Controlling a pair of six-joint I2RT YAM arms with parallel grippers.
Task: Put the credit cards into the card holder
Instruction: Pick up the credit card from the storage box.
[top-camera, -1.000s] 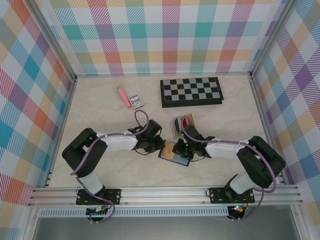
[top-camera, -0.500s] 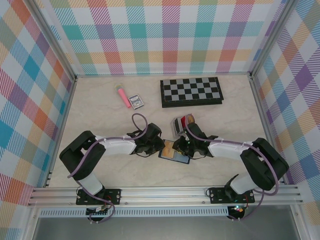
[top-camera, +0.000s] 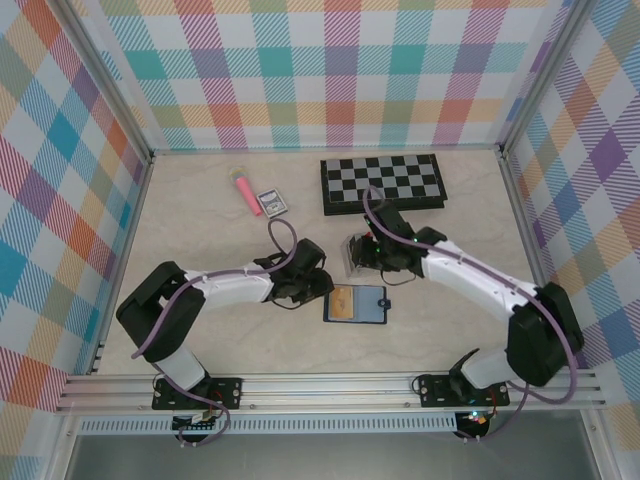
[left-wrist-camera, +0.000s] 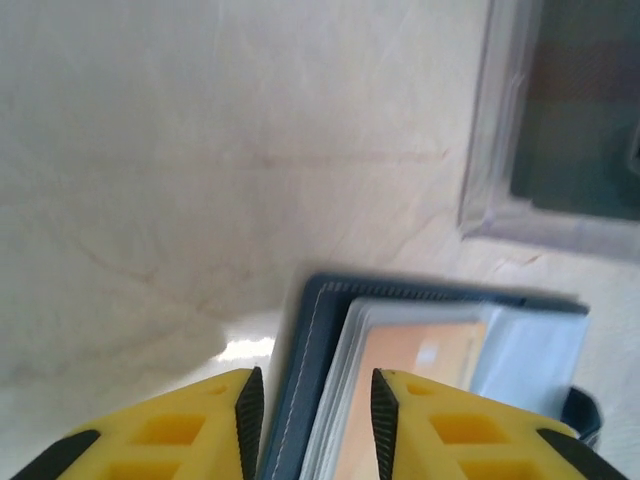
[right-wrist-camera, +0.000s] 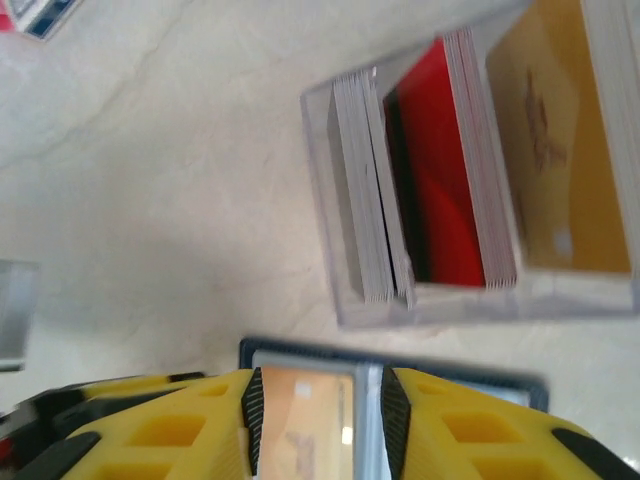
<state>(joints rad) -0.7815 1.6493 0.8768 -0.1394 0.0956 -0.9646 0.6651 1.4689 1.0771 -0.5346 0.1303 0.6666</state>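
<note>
The navy card holder (top-camera: 370, 305) lies open and flat on the table, with an orange credit card (top-camera: 343, 302) in its left pocket. My left gripper (top-camera: 319, 288) is at the holder's left edge. In the left wrist view its jaws (left-wrist-camera: 314, 388) stand open on either side of the navy edge (left-wrist-camera: 305, 345) without pressing on it, and the orange card (left-wrist-camera: 420, 360) lies just beyond. My right gripper (top-camera: 377, 257) is open and empty, raised behind the holder beside a clear slotted stand (top-camera: 354, 256). The right wrist view shows a red card (right-wrist-camera: 440, 190) and a yellow-brown card (right-wrist-camera: 550, 130) upright in that stand.
A folded chessboard (top-camera: 382, 182) lies at the back. A pink tube (top-camera: 244, 192) and a small blue-and-white box (top-camera: 272, 203) sit at the back left. Metal frame rails and plaid walls close in the table.
Both grippers have opened. The right gripper let go at the card holder and drew up and back toward the stand. The holder now lies flat and square.
</note>
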